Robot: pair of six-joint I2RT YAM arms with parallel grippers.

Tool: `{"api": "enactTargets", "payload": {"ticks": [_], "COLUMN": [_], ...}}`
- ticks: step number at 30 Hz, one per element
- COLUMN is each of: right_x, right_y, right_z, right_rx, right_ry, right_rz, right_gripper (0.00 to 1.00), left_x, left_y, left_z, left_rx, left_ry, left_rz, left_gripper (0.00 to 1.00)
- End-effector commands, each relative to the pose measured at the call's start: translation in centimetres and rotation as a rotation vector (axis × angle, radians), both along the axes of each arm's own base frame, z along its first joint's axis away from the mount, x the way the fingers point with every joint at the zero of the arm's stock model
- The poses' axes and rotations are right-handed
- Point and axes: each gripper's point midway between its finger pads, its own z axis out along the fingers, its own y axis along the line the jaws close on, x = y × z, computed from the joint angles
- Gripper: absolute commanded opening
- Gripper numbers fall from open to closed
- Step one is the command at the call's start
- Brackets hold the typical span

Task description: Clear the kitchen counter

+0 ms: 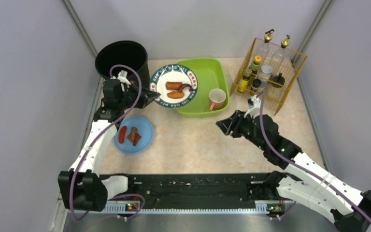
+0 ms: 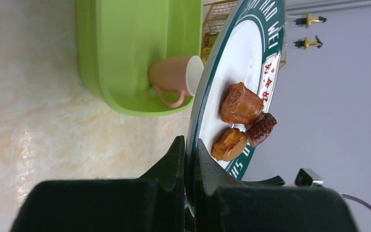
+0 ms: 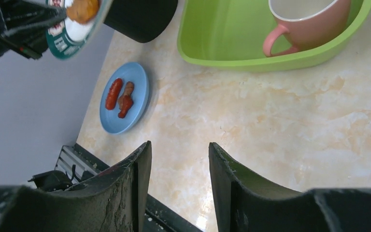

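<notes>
— Grey walls are closing in the beige worktop [image 1: 198,145] on three sides, and it is stretching from the arms' black rail [image 1: 193,186] to the far edge. How far along is this looking?

— Partway, I'm judging. The left jaws are clamping the rim of the patterned plate [image 1: 160,76]. They are holding it aloft with its sausages [image 1: 175,87] aboard, between the black bin [image 1: 121,57] in the far-left corner and the green tub [image 1: 207,72] at the far edge.

— And the pink mug [image 1: 217,99]?

— It is sitting inside the tub (so that one is looking done). The blue plate [image 1: 145,128] is lying near the left edge with its own scraps [image 1: 129,134], not yet dealt with.

— Right jaws?

— Standing apart and gripping nothing, hovering over bare worktop towards the right.

— Room to move?

— Plenty is lying open across the middle. The bin's rim is sitting close beside the raised plate, and the wire rack [image 1: 270,67] of bottles is crowding the far-right corner.
</notes>
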Motion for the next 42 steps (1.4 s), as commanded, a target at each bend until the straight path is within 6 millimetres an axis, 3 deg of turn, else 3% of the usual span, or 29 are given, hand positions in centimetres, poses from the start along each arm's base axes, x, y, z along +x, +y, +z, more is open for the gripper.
{"api": "enactTargets", "payload": {"ticks": [1,9,15,20,25,32,42], "right_x": [0.3,0.1,0.0,-0.1,-0.2,-0.1,0.1], "right_y": [-0.7,-0.1,0.3,0.5,0.8,1.3,1.6], "right_z": [0.8,-0.1,-0.5,-0.9,-1.3,-1.6,-2.2], "right_rx": [0.009,0.018,0.023,0.025,0.027,0.027,0.017], "right_ry": [-0.046,-0.035,-0.03,-0.027,-0.02,-0.014,0.0], "right_rz": [-0.022,0.007,0.027,0.038,0.054,0.072,0.075], "right_gripper": [0.46,0.46,0.46,0.46,0.46,0.46,0.45], "left_x": [1.8,5.6,9.6,11.5,12.2,11.8,11.6], "left_y": [-0.9,0.9,4.7,8.2,12.0,16.9,21.5], "left_z": [9.4,13.9,15.0,14.9,14.0,13.3,12.7], "left_rx": [-0.08,-0.132,-0.142,-0.13,-0.107,-0.091,-0.02], "left_ry": [-0.236,-0.275,-0.258,-0.25,-0.241,-0.241,-0.255], "left_rz": [-0.066,0.003,0.105,0.216,0.347,0.524,0.687], "left_gripper": [0.0,0.0,0.0,0.0,0.0,0.0,0.0]}}
